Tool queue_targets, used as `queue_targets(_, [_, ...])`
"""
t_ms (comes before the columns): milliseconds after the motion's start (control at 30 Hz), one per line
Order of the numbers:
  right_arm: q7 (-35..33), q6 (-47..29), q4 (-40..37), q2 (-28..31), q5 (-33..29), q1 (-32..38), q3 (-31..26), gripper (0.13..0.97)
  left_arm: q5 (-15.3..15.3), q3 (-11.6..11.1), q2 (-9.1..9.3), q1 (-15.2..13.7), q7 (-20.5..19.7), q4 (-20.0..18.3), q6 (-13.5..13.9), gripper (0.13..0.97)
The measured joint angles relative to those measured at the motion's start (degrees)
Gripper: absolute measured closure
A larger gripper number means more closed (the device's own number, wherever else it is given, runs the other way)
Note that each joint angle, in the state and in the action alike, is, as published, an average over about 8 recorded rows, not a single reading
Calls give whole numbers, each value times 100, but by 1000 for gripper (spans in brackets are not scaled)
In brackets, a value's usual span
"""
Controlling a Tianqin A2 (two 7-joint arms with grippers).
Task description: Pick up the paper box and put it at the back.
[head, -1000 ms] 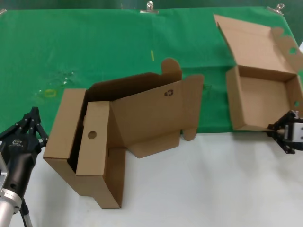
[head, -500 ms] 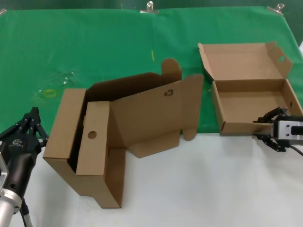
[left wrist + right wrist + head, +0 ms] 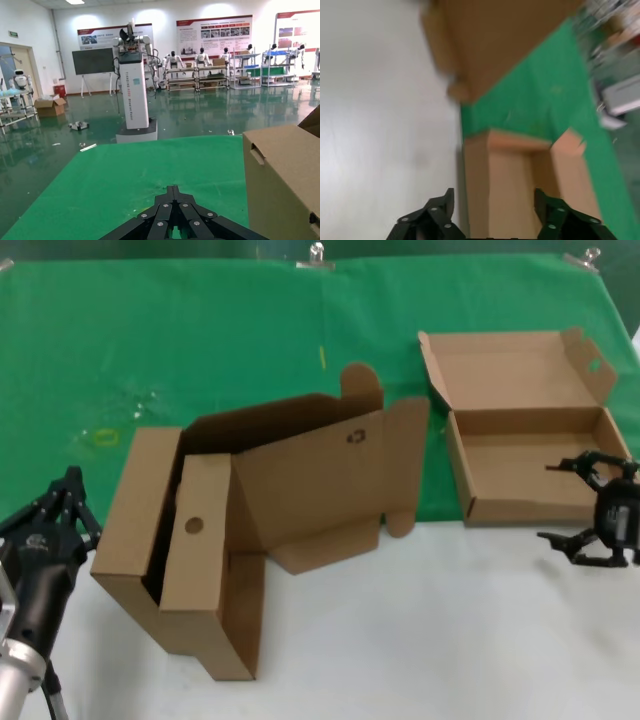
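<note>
The paper box [image 3: 530, 455] lies open and flat on the green cloth [image 3: 200, 340] at the right, lid folded back, its front wall near the cloth's front edge. My right gripper [image 3: 547, 502] is open at that front wall's right end, its jaws spread on either side of the wall and holding nothing. In the right wrist view the gripper [image 3: 495, 200] shows open with the box [image 3: 510, 175] between and beyond the fingers. My left gripper [image 3: 68, 480] is shut and empty, parked at the left; its closed tip [image 3: 173, 189] points over the cloth.
A larger cardboard box with a recycling mark [image 3: 300, 480] stands open at the centre, across the edge of the cloth and the white surface [image 3: 420, 620]. A flat box with a round hole [image 3: 197, 540] leans in it. Metal clips [image 3: 318, 255] hold the cloth's far edge.
The paper box went from tilted and held to lying flat on the cloth. My right gripper let go of its front wall, opened and drew back a little. The left arm has not moved.
</note>
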Motion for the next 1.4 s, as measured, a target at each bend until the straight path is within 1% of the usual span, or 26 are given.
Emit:
queue_targets(67, [-80, -74, 466, 111, 454, -463, 394, 580, 0, 0, 0, 0, 0, 0, 0, 954])
queue_targets(100, [-110, -95, 638, 147, 627, -640, 546, 580, 0, 0, 0, 0, 0, 0, 0, 954])
queue_targets(200, [-157, -105, 906, 148, 913, -932, 810, 499, 0, 0, 0, 0, 0, 0, 0, 954])
queue_targets(367, [-39, 123, 857, 12, 868, -896, 741, 364, 0, 0, 0, 0, 0, 0, 0, 944])
queue_targets(500, [59, 339, 878, -140, 912, -959, 754, 364, 0, 0, 0, 0, 0, -1, 0, 924])
queue_targets(600, [129, 504, 907, -262, 961, -1024, 779, 309, 0, 0, 0, 0, 0, -1, 0, 914])
queue_targets(767, [250, 788, 958, -473, 1046, -1139, 823, 217, 0, 0, 0, 0, 0, -1, 0, 844])
queue_targets(867, [327, 967, 990, -605, 1100, -1211, 851, 198, 0, 0, 0, 0, 0, -2, 0, 802])
queue_targets(900, [352, 1026, 1001, -648, 1118, -1235, 860, 188, 0, 0, 0, 0, 0, -2, 0, 802])
queue_targets(1067, [475, 1314, 1052, -863, 1204, -1352, 904, 140, 0, 0, 0, 0, 0, -2, 0, 688])
queue_targets(1167, [551, 1491, 1084, -993, 1257, -1423, 931, 137, -1, 0, 0, 0, 1, -2, 0, 619])
queue_targets(1300, [650, 1724, 1126, -1166, 1327, -1517, 968, 132, -1, 0, 0, 0, 1, -3, 0, 619])
queue_targets(1400, [725, 1899, 1158, -1294, 1380, -1587, 995, 129, -1, 0, 0, 0, 2, -3, 0, 536])
